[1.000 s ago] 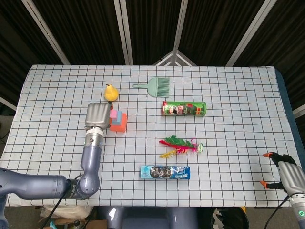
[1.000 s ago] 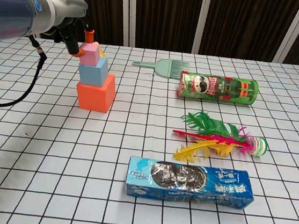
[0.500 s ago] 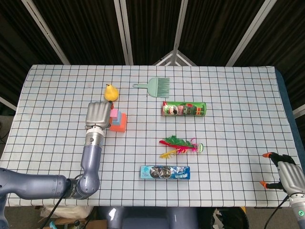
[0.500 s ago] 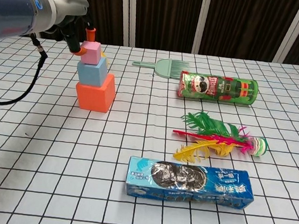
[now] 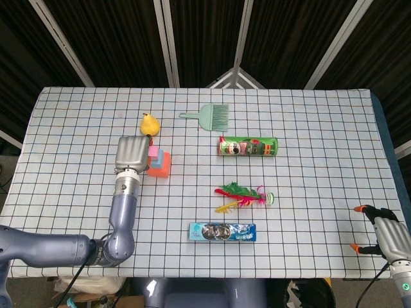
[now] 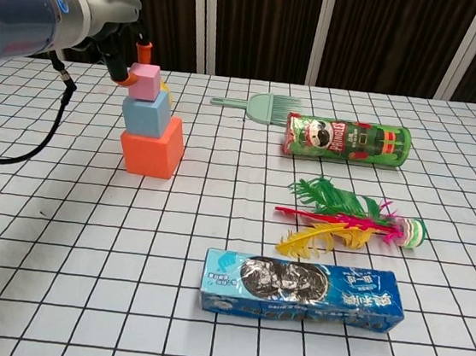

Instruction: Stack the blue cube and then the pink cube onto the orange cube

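The orange cube (image 6: 151,156) stands on the checked cloth at the left. The blue cube (image 6: 146,114) sits on top of it, and the pink cube (image 6: 146,82) sits upright on the blue one. My left hand (image 6: 116,40) is at the pink cube's upper left and pinches it: one orange fingertip (image 6: 124,81) presses its left side, another is behind its top. In the head view the left hand (image 5: 131,154) is left of the stack; parts of the pink, blue and orange cubes (image 5: 161,168) show. My right hand (image 5: 385,232) is at the table's near right corner, fingers apart and holding nothing.
A yellow pear (image 5: 149,124) lies just behind the stack. A green brush (image 6: 259,105) and a lying chip can (image 6: 347,140) are further right. A feather shuttlecock (image 6: 345,220) and a blue biscuit box (image 6: 302,290) lie nearer the front.
The pink cube was tilted on the blue cube and has settled upright, shifting slightly back with my left hand. The right hand has not moved.
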